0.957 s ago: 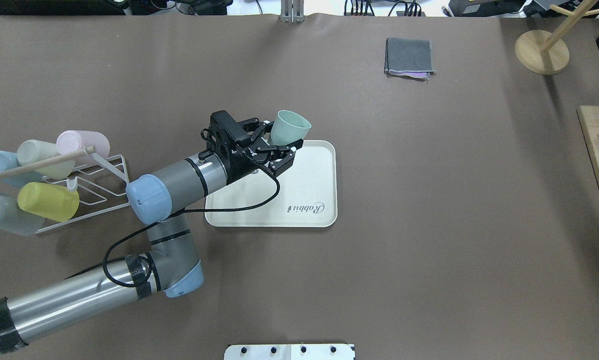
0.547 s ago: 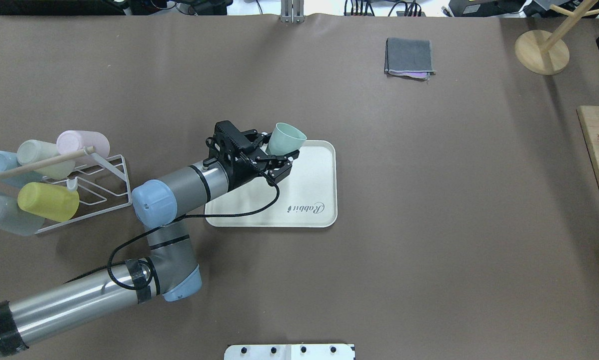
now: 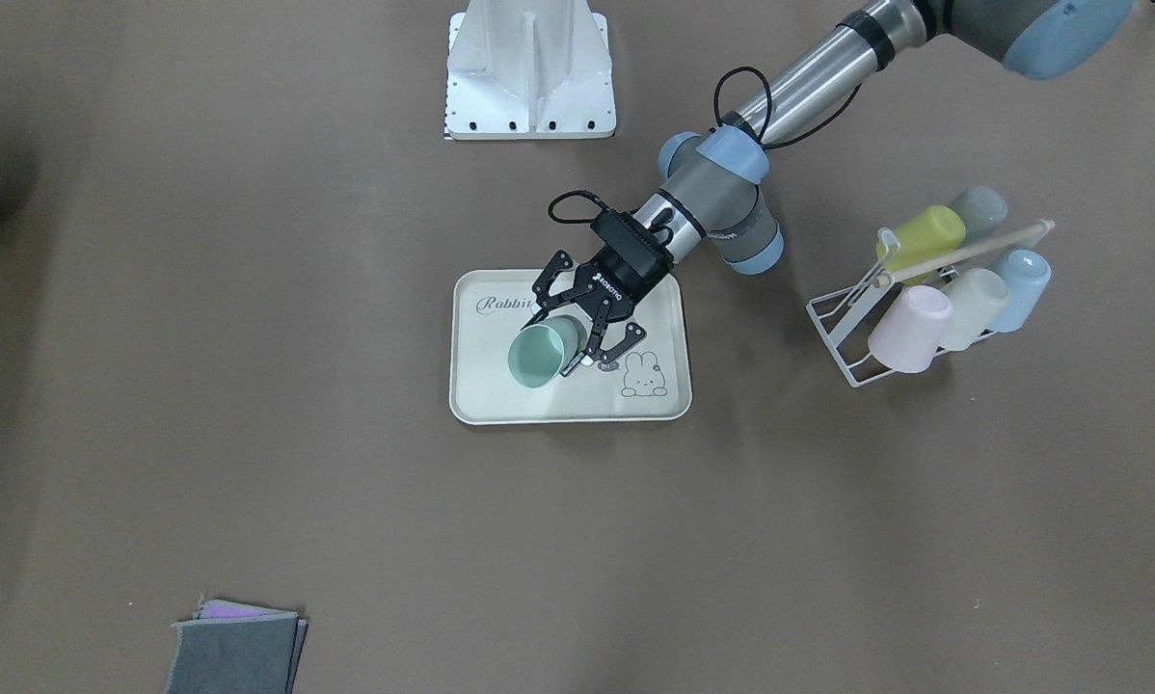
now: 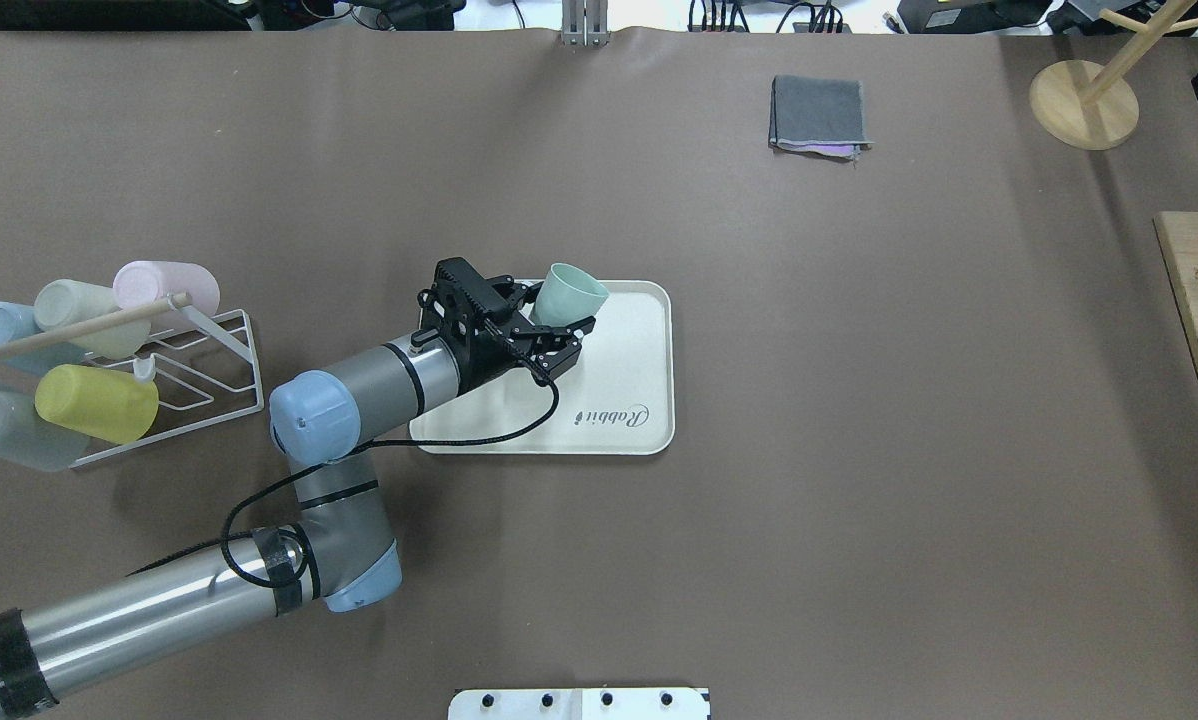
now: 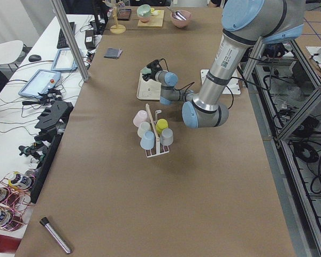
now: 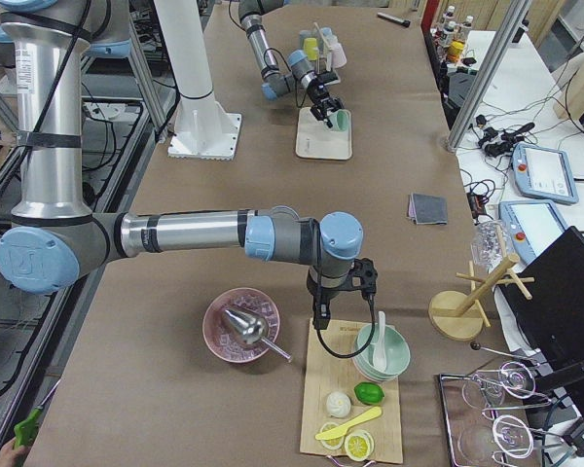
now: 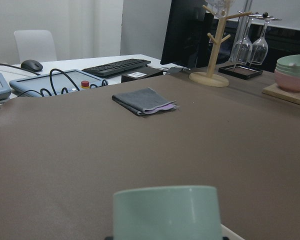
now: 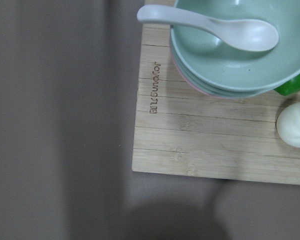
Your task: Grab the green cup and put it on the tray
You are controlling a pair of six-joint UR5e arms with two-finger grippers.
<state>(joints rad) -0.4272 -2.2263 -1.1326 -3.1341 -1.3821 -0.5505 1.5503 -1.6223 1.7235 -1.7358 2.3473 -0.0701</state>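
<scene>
Placement step in hand: left gripper [image 4: 559, 306] is clasping green cup [image 4: 571, 294] by its side wall, one finger on each side. It is holding the cup tilted above tray [image 4: 631, 400], mouth pointing up and away from the robot. Front-facing view is showing the cup inside the tray's outline, near its middle. Base contact with the tray is not resolving in any view; the cup is probably hanging just clear, but shadow cues are weak. Left wrist camera is seeing only the cup's rim, with the table and a grey cloth beyond. Judgement: pick is done and set-down is pending. Next move is calling for levelling the wrist so the base comes flat and lowering until the cup seats on the tray. After that come parting the fingers and backing off without catching the rim. Right gripper [image 6: 319, 319] is hanging over wooden board [image 8: 190, 150], well apart from the tray; its fingers are parted.
</scene>
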